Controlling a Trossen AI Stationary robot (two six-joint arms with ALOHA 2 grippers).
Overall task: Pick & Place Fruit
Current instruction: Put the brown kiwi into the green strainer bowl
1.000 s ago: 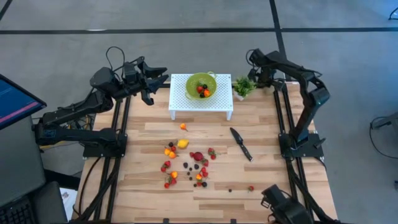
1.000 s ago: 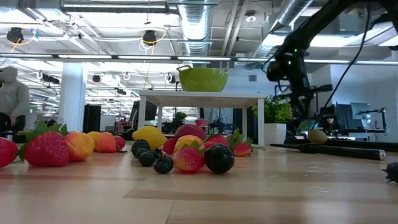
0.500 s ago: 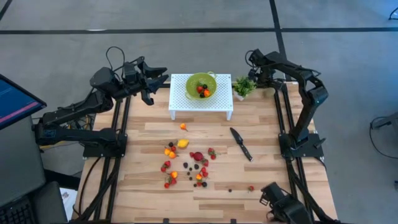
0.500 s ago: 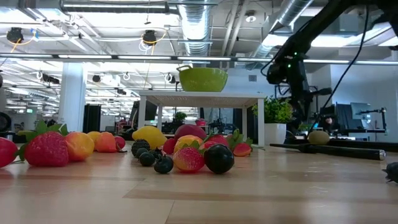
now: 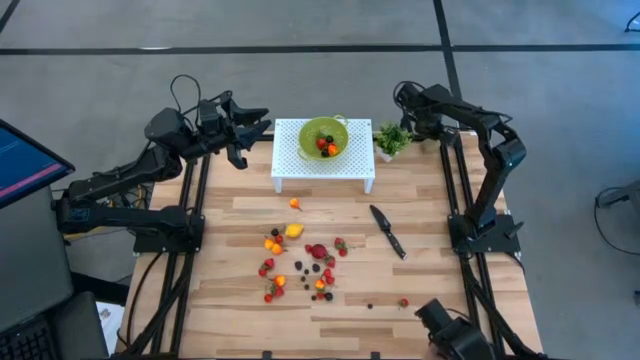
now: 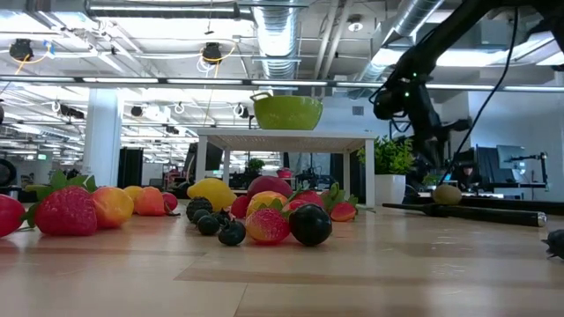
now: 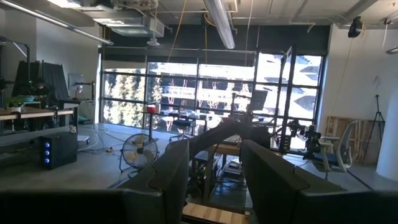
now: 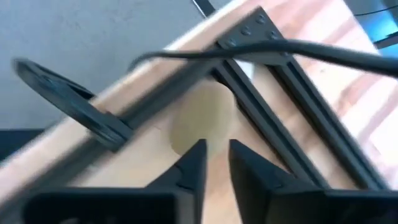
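Many tiny toy fruits (image 5: 300,255), red, orange, yellow and dark purple, lie scattered on the middle of the wooden table and fill the low view's foreground (image 6: 264,220). A few more sit in the green bowl (image 5: 324,137) on a white stand (image 5: 322,170). A brown-green fruit (image 6: 448,194) rests on the table at the far right corner. My right gripper (image 6: 438,163) hangs just above it, narrowly open; in its wrist view the fruit (image 8: 199,121) lies past the fingertips (image 8: 216,149). My left gripper (image 5: 262,122) waits open, raised at the stand's left.
A black knife (image 5: 387,231) lies right of the fruit pile. A small green potted plant (image 5: 391,139) stands beside the stand's right end, close to my right gripper (image 5: 418,122). Black frame rails (image 8: 292,118) and a cable (image 8: 261,46) run along that corner.
My right gripper has shifted slightly toward the table's left and tipped a little over the far right corner. Its finger gap has opened a little. The fruits have stayed where they were.
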